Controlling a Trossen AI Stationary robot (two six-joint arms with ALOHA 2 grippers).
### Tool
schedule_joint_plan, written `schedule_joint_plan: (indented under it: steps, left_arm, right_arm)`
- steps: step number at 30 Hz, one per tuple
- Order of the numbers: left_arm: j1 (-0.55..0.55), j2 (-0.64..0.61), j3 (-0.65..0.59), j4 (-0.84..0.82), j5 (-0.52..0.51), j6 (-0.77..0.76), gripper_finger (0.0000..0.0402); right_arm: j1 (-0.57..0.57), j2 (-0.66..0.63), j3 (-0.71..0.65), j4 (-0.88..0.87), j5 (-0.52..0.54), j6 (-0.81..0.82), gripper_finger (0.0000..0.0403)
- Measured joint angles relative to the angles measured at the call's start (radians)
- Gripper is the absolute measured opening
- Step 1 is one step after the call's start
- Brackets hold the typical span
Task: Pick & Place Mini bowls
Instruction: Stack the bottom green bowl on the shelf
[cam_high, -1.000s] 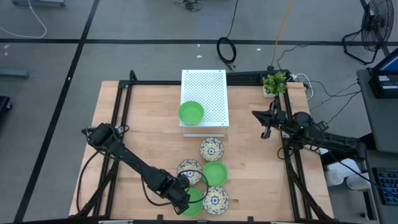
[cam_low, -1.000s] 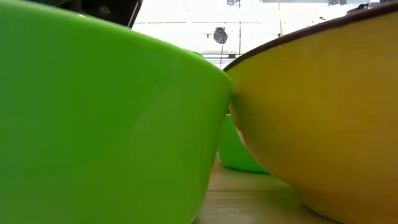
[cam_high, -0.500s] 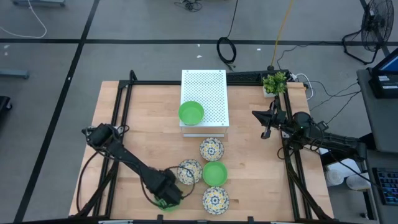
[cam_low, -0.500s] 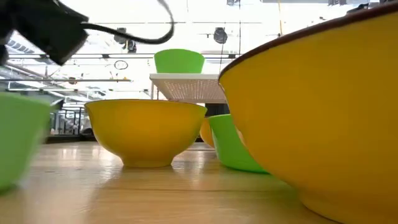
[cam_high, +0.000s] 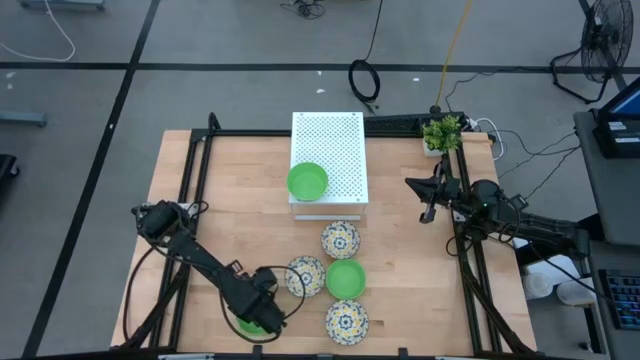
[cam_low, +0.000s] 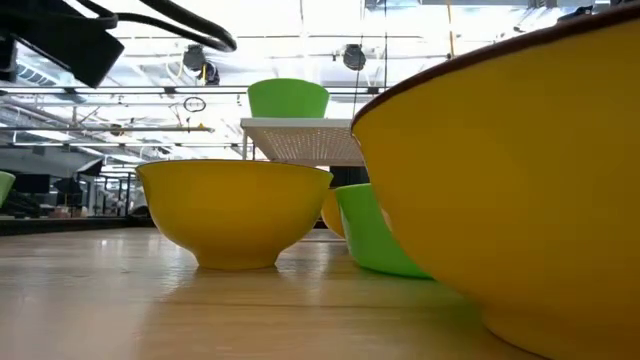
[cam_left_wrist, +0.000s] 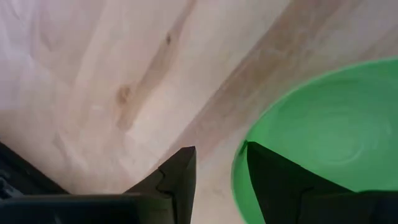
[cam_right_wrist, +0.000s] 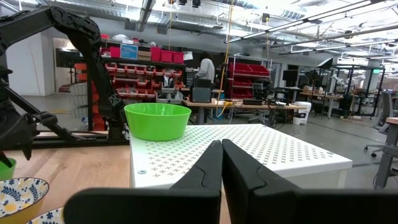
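Low, outstretched — left arm's fingers (cam_left_wrist: 214, 186) (partly open) on green bowl (cam_left_wrist: 323, 137).

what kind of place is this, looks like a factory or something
Most likely a robotics lab or workshop in an industrial hall. The right wrist view shows shelving stacked with red storage bins, workbenches and exposed ceiling ducts. From above, a wooden worktable stands on a bare concrete floor, with a pedestal fan nearby.

Sitting at the far middle of the wooden counter (cam_high: 240, 190): white perforated box (cam_high: 336, 150). Standing at the far right corner: small potted plant (cam_high: 442, 132).
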Motion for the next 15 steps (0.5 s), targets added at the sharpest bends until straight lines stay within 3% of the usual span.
schedule_joint_plan:
  steps: [11, 15]
  left_arm:
    - [0.006, -0.001, 0.0, -0.165, -0.192, -0.015, 0.0147]
    - [0.005, -0.001, 0.0, -0.178, -0.21, -0.019, 0.0147]
  right_arm:
    - [0.0, 0.0, 0.0, 0.0, 0.0, 0.0, 0.0]
    - [0.0, 0.0, 0.0, 0.0, 0.0, 0.0, 0.0]
